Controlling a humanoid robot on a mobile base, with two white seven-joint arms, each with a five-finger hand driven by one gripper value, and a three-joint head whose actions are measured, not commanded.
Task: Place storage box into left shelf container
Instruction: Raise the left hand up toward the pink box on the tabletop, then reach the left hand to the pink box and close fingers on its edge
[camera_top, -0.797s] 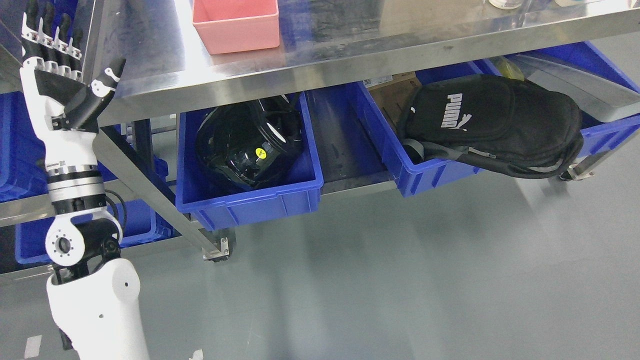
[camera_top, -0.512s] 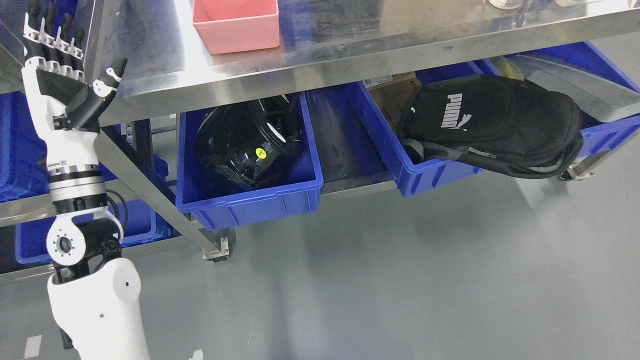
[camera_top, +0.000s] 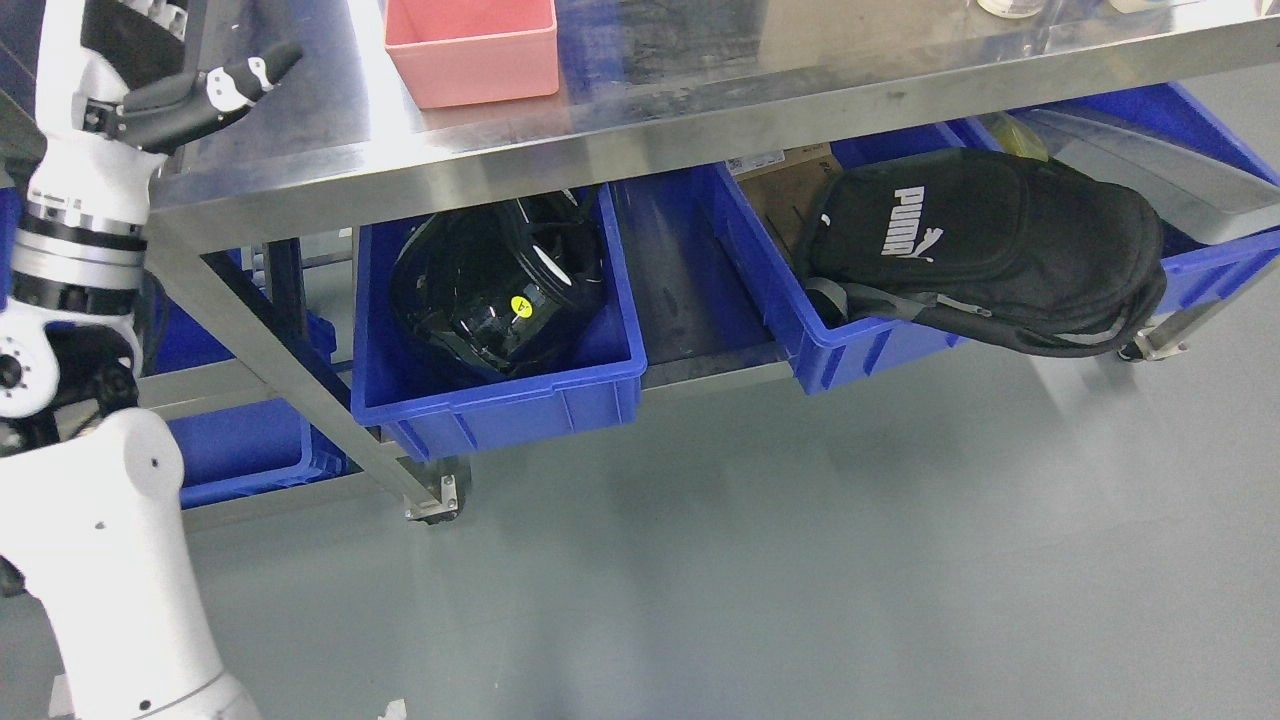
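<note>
Steel table (camera_top: 700, 110) | pink storage box (camera_top: 472, 50) unmoved | left hand (camera_top: 130, 60) risen, fingers cropped, grip unclear

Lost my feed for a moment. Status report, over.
Left hand raised at table corner, thumb out, holding nothing; right arm not in view. Pink storage box untouched on steel table. Blue bin below already holds black helmet.

A pink plastic storage box (camera_top: 472, 50) sits on a silvery steel table (camera_top: 700, 100). A glossy black helmet (camera_top: 495, 290) carrying a yellow sticker fills a blue plastic bin (camera_top: 500, 400). The black fabric bag (camera_top: 985, 250) bears white lettering; the floor (camera_top: 800, 550) is grey.
</note>
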